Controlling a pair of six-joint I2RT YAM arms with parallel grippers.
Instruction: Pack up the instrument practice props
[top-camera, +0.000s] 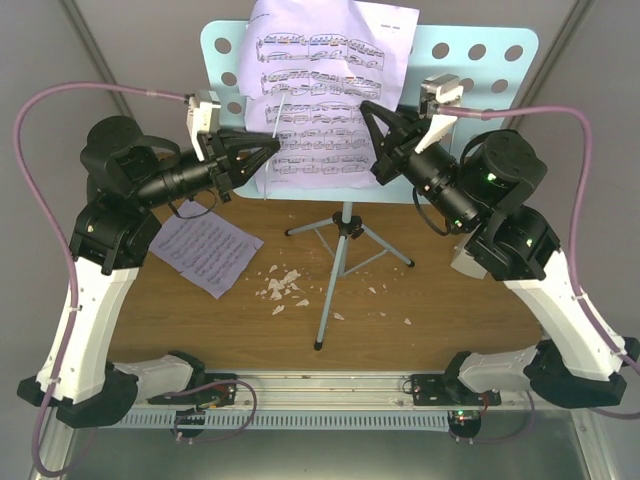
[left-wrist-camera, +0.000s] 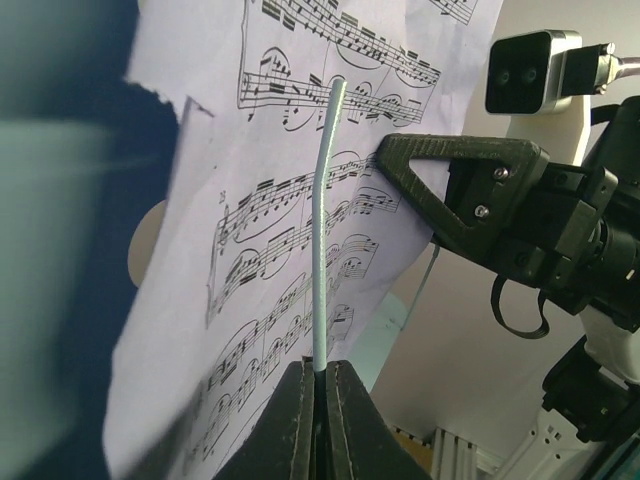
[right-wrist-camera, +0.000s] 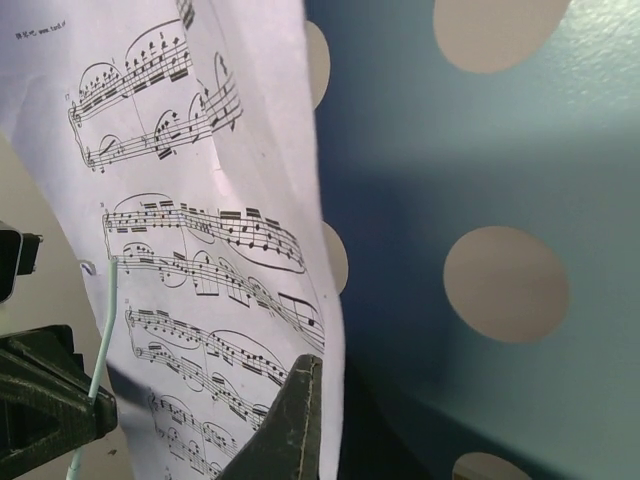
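Now the left gripper (top-camera: 274, 148) clamps the wire page retainer (left-wrist-camera: 321, 230) of the music stand (top-camera: 480, 72), the right gripper (top-camera: 366, 108) the sheet-music page (top-camera: 320, 90) on its desk; pulling while the wire pins it could tear the paper.

The top view looks steeply down from above and behind the arms onto the brown wooden worktop (top-camera: 440, 300), its near edge at the bottom. Each wrist camera sits close behind its own tool, the left tool (left-wrist-camera: 320, 375) facing the right tool (left-wrist-camera: 385, 152) and the reverse. All three views share the white printed sheet-music page (top-camera: 320, 110) and the thin pale blue wire rod (left-wrist-camera: 322, 220) on it.
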